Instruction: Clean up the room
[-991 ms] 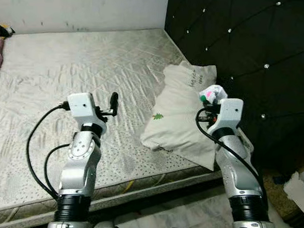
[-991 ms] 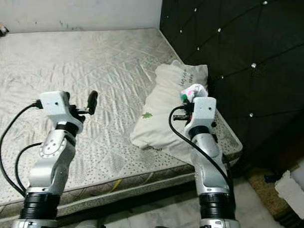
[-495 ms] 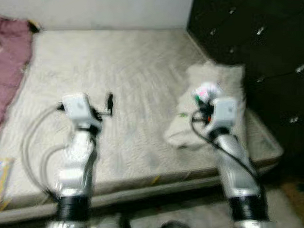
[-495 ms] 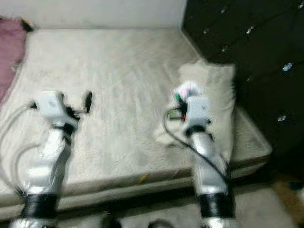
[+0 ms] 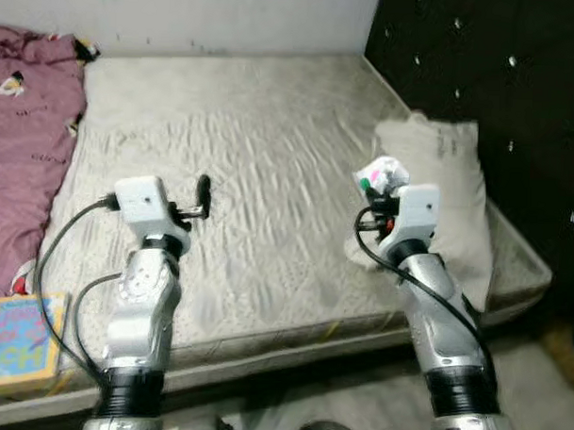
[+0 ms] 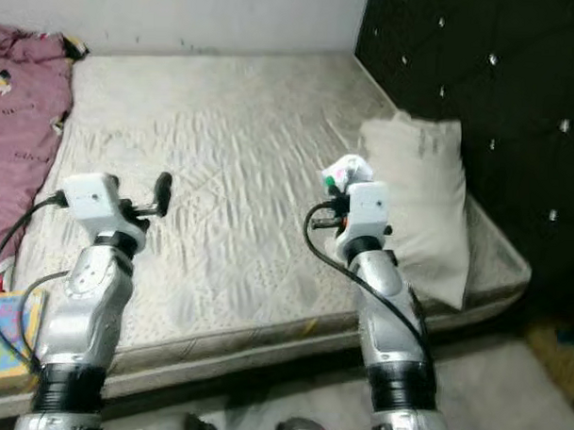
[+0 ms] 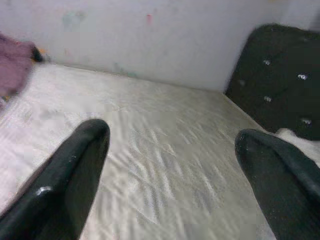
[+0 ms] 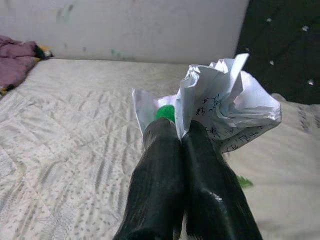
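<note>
The mattress is pale grey-beige with a quilted, wavy stitched pattern and fine dots along its near edge. At far left lies a dusty pink blanket with small dark and white marks. The pillow on the right is off-white. Behind it the headboard is black, tufted with shiny studs. The crumpled paper is white with dark handwriting and a green spot. At near left a book shows blue, yellow and pink. The wall is whitish.
</note>
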Controlling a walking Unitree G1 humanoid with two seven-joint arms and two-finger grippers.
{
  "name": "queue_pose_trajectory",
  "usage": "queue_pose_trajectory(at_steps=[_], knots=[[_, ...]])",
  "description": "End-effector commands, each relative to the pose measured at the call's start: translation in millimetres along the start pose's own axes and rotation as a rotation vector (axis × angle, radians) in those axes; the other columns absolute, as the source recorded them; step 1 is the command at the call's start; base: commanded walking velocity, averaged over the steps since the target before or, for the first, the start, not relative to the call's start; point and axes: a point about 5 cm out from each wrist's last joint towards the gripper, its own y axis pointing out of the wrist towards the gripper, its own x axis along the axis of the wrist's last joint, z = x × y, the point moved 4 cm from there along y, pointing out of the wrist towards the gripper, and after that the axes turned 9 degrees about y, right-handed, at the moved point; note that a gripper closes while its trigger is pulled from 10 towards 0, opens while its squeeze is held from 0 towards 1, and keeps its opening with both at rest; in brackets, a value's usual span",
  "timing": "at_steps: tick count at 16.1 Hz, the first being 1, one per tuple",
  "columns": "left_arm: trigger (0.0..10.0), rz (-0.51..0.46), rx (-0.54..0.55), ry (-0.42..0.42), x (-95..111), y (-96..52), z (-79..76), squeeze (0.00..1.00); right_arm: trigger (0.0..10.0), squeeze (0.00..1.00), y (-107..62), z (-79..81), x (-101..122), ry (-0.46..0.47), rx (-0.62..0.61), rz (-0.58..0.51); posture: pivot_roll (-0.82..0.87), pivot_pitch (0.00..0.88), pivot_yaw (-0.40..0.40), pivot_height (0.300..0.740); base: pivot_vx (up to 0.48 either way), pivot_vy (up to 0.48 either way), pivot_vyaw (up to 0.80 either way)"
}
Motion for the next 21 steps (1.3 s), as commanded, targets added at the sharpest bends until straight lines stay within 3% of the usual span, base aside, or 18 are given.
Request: queue_pose_trajectory(at_steps=[1,18,21], knots=[[10.0,-0.007,0.004,0.012,2.8,0.3,2.8,0.0,10.0,0.0,1.5,0.8,1.8,0.011,-0.004,-0.001,0.01,0.0,-0.048,0.74,0.0,0.48,0.0],[10.0,-0.017,0.012,0.013,5.2,3.8,4.3,0.0,10.0,0.0,4.7,6.7,1.6,-0.013,0.024,0.001,0.01,0.0,-0.049,0.74,0.0,0.48,0.0],[10.0,-0.035,0.009,0.017,7.7,3.5,3.5,0.0,10.0,0.0,4.8,7.6,1.2,-0.021,0.03,0.0,0.01,0.0,-0.048,0.74,0.0,0.136,0.0]])
